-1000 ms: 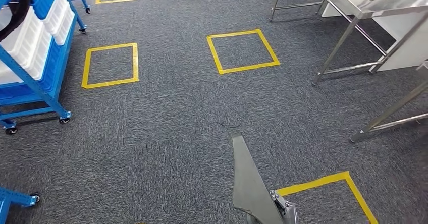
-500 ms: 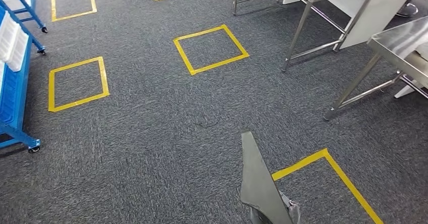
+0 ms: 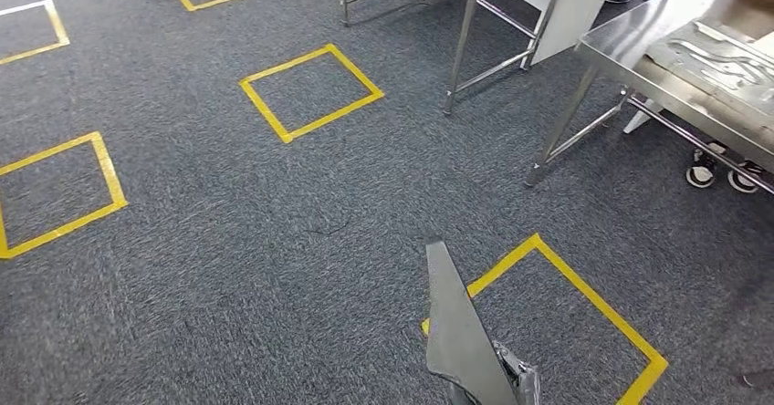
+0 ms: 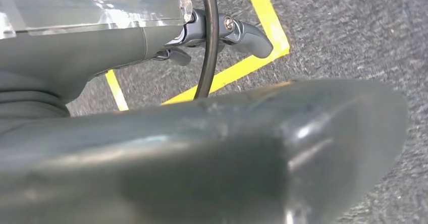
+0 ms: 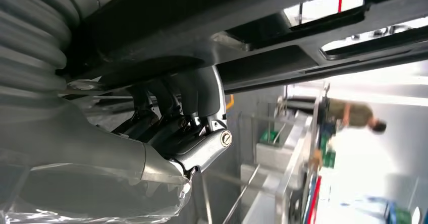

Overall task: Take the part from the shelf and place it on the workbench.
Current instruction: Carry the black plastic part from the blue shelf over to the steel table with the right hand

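The long grey pointed metal part (image 3: 454,332) is off the shelf, carried low over the carpet; placing remains. The right hand (image 5: 171,128) fingers clench its dark edge, and the left hand (image 4: 222,32) is open. The head view shows the steel counter (image 3: 639,36) ahead.

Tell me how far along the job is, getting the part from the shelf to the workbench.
Pickup looks done: the right hand grips the flat grey metal part. In hand: carrying it over the grey carpet. Left: reach the stainless steel workbench ahead on the right and set the part down there.
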